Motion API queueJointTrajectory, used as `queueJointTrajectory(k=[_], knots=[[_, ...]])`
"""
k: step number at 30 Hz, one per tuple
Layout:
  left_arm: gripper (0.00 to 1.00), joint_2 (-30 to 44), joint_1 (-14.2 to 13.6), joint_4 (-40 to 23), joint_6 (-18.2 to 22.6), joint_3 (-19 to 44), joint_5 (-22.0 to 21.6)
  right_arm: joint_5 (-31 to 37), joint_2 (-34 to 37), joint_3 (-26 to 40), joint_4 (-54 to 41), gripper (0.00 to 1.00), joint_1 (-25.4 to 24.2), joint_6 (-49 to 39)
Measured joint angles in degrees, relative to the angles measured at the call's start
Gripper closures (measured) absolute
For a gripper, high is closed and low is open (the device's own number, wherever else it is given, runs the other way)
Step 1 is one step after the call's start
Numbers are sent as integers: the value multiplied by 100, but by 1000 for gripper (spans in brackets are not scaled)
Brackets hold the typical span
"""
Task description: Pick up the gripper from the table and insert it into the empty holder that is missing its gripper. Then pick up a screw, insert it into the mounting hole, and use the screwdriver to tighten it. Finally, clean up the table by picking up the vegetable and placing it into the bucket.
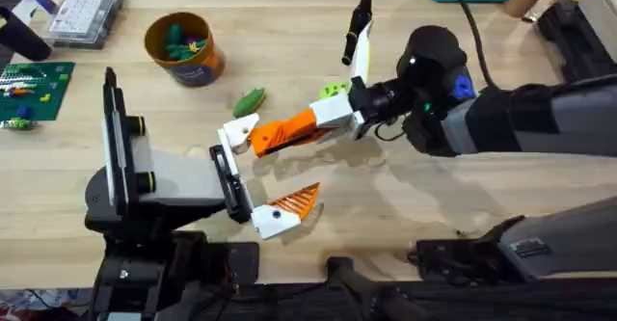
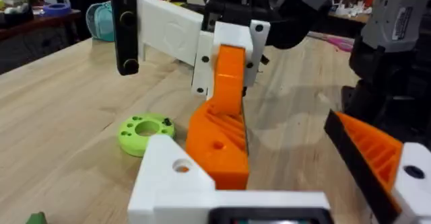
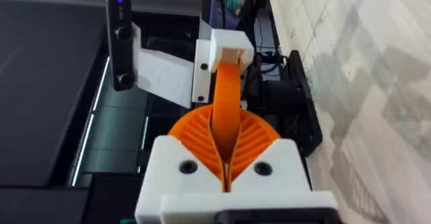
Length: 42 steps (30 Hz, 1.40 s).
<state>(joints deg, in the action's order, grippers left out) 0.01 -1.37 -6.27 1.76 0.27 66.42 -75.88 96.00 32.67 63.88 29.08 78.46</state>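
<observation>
My right gripper (image 1: 323,120) is shut on the gripper (image 1: 285,131), a loose orange ribbed wedge lying level above the table. The wedge's far end meets the holder (image 1: 238,132), a white angular bracket on my left arm. In the left wrist view the gripper (image 2: 221,133) rests against the holder (image 2: 168,177), beside the mounting hole (image 2: 180,165). My left gripper (image 1: 260,172) stands open; its other bracket carries an orange finger (image 1: 295,201). The dark-green vegetable (image 1: 250,100) lies on the table behind the holder. The orange bucket (image 1: 183,47) stands at the back left.
A lime-green ring (image 1: 334,90) lies behind my right gripper. My right arm's black wrist camera is at the back centre. A clear parts box (image 1: 85,13) and a green board (image 1: 34,90) sit at the far left.
</observation>
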Motion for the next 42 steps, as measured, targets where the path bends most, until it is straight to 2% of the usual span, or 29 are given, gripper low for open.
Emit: queueJointTrajectory(k=[10, 23, 42], knots=[[14, 0, 0, 0, 0, 0, -23, 166, 0, -2, -2, 981, 23, 2], [15, 0, 51, 13, -4, 0, -182, 601, 15, -4, 12, 981, 302, 37], [14, 0, 55, -11, -7, 0, -19, 572, 50, -4, 26, 981, 253, -94]])
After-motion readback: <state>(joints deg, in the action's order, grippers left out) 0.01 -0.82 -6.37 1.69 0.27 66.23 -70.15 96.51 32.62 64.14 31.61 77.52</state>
